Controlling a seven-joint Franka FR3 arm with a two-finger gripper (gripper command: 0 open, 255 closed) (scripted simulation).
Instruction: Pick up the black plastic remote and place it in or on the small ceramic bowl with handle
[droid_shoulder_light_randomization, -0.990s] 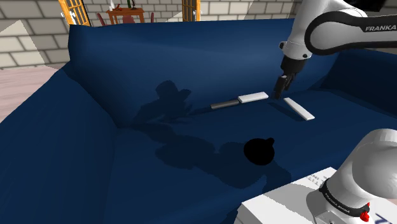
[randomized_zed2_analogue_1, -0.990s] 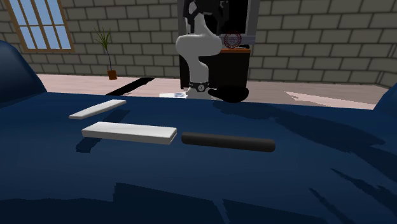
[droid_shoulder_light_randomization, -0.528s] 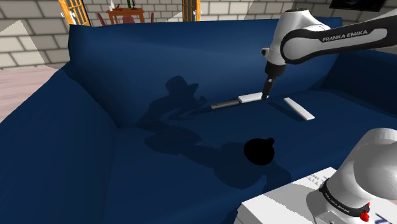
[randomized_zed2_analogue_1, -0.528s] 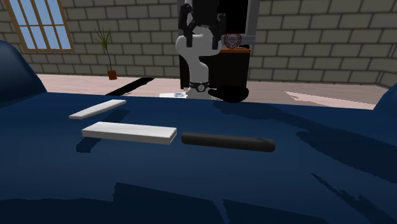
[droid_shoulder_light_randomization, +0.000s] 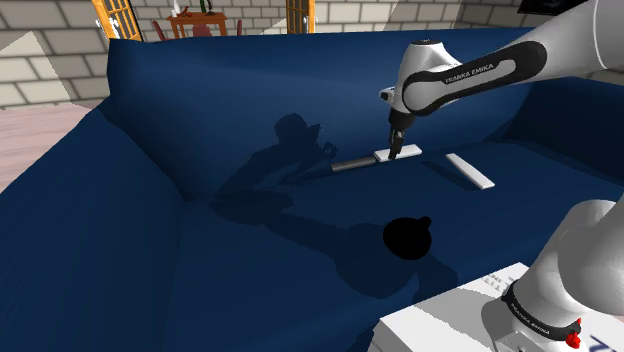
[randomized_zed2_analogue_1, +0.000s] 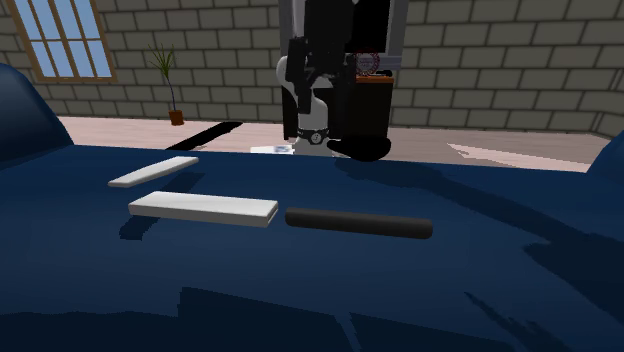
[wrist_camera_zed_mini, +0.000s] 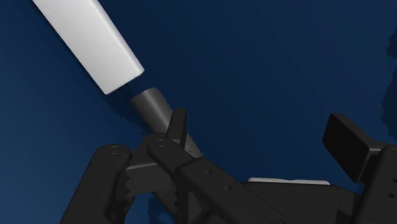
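Remote (droid_shoulder_light_randomization: 352, 165), dark grey from my shoulder view, lies flat on the seat of the blue sofa (droid_shoulder_light_randomization: 140, 230), end to end with a white bar (droid_shoulder_light_randomization: 398, 153) on that view's right. A second white bar (droid_shoulder_light_randomization: 470, 171) lies apart, further right. The hand (droid_shoulder_light_randomization: 396, 149) hangs from the bent arm (droid_shoulder_light_randomization: 455, 78) with its tips high above the seat, on the robot's side of the white bar. The black bowl (droid_shoulder_light_randomization: 406, 240), its small handle pointing up and right, sits on the seat nearer the stand (droid_shoulder_light_randomization: 450, 318), well apart from the remote. In the second exterior view the remote (randomized_zed2_analogue_1: 358, 223) looks black and lies just to the right of the white bar (randomized_zed2_analogue_1: 203, 208), with a small gap between them; the second white bar (randomized_zed2_analogue_1: 153, 172) is behind and to the left, and the bowl (randomized_zed2_analogue_1: 360, 150) sits far back, in front of the robot's white base. In the wrist view the hand is open: its fingers (wrist_camera_zed_mini: 347, 143) stand wide apart with nothing clasped, only blue sofa cloth in the gap. The remote (wrist_camera_zed_mini: 153, 109) runs from the white bar (wrist_camera_zed_mini: 89, 38) down behind one finger and is not held.
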